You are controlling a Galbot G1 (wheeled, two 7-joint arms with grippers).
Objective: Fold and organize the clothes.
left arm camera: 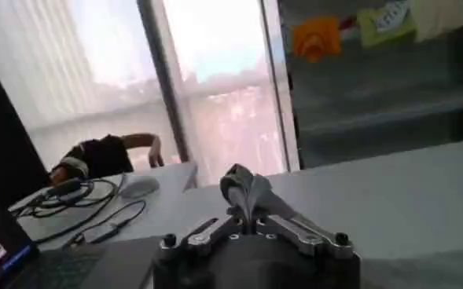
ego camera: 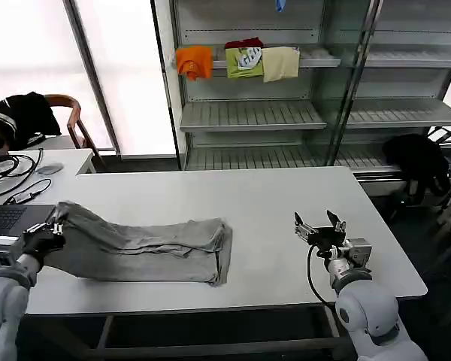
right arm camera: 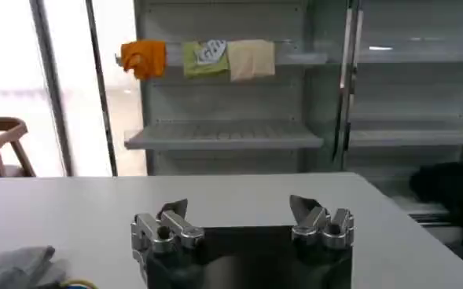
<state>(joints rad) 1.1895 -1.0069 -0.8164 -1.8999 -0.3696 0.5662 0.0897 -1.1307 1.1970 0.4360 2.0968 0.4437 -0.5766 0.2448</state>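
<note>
Jaws of the left gripper (ego camera: 54,222) are closed on a pinch of light grey soft cloth at the left end of the long, partly folded grey garment (ego camera: 146,250); in the left wrist view a small peak of that fabric (left arm camera: 245,191) stands up between the two fingers. The right gripper (ego camera: 320,228) hangs over bare white tabletop (ego camera: 270,203) near the right front edge, its jaws spread wide with nothing between them, well apart from the cloth.

The garment lies as a wrinkled band across the left half of the tabletop, its right end folded back into a thicker, squared edge. It looks light, limp and easily creased, so a judgement follows: lifted from one end only, it would likely sag and drag, and the folds could slip open. Better holds would be the two corners of one end, or one gripper at each end, pinching through all layers at the hem rather than mid-panel.

What kind of garment it is cannot be told here; no collar, print or buttons are visible. Its left end is partly covered by the left gripper and arm. How many layers lie in the fold, and whether sleeves are tucked inside, is hidden.
</note>
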